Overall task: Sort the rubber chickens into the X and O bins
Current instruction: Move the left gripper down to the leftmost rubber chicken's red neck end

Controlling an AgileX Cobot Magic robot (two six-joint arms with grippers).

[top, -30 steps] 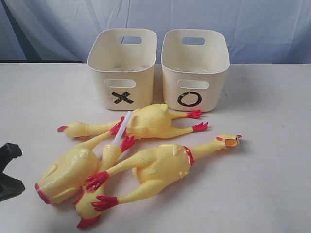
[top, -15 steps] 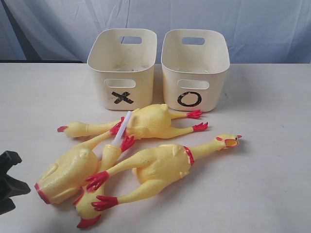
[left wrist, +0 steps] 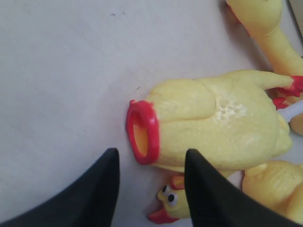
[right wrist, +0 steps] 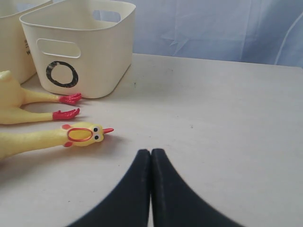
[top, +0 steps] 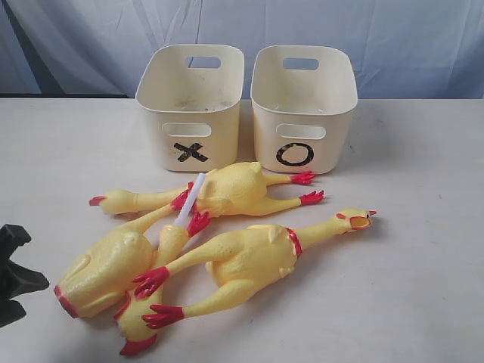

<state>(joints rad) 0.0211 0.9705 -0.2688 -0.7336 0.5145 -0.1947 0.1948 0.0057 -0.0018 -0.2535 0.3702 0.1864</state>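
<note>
Several yellow rubber chickens with red feet lie in a heap in front of the bins. One chicken [top: 227, 189] lies nearest the bins, one chicken [top: 257, 261] points its head right, and a fat one [top: 102, 268] lies at the left over a chicken with a white tube [top: 189, 200]. The X bin [top: 189, 106] and the O bin [top: 302, 106] stand side by side behind them. My left gripper [left wrist: 152, 151] is open beside the fat chicken [left wrist: 213, 123], its jaws just short of that one's red ring end and holding nothing. My right gripper [right wrist: 151, 151] is shut and empty.
A blue cloth backdrop [top: 423, 45] hangs behind the white table [top: 423, 287]. The left gripper [top: 30, 261] shows at the exterior view's left edge. A chicken head [right wrist: 83, 135] and red feet [right wrist: 68, 106] lie between my right gripper and the O bin [right wrist: 80, 47].
My left gripper has gone from shut to open. The chickens, the bins and the right gripper have not moved.
</note>
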